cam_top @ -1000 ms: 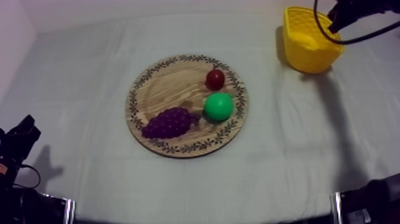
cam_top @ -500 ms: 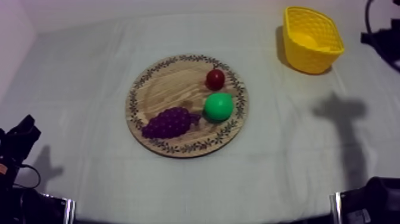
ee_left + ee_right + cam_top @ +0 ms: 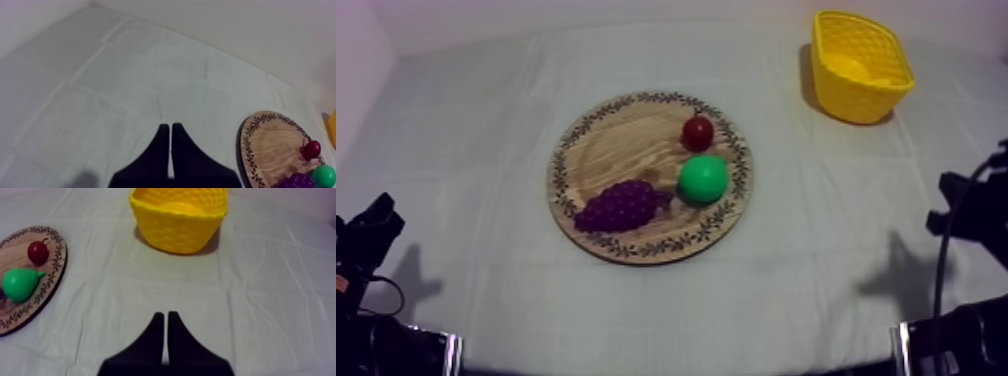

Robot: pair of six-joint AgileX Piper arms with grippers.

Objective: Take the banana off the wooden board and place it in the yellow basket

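My left arm sits low at the near left corner of the table. In the left wrist view my left gripper hangs over bare cloth. Its two fingers lie together as a narrow wedge, and there is nothing between them.

To the right of it, about the middle of the table, lies the round wooden board. On the board's near left part lies the bunch of grapes. The pear is just beside the right end of the grapes, and I cannot tell if they touch. Just behind the pear, near the board's far right rim, stands the small red fruit. In the right wrist view a small gap shows between these two.

Farther right, at the far right corner of the table and well apart from the board, stands the yellow basket. The banana lies inside it, as a smooth, paler yellow shape against the woven wall.

My right arm is at the right edge of the table, nearer than the basket. My right gripper points toward the basket over bare cloth. Its fingers are pressed together in a narrow wedge and hold nothing.
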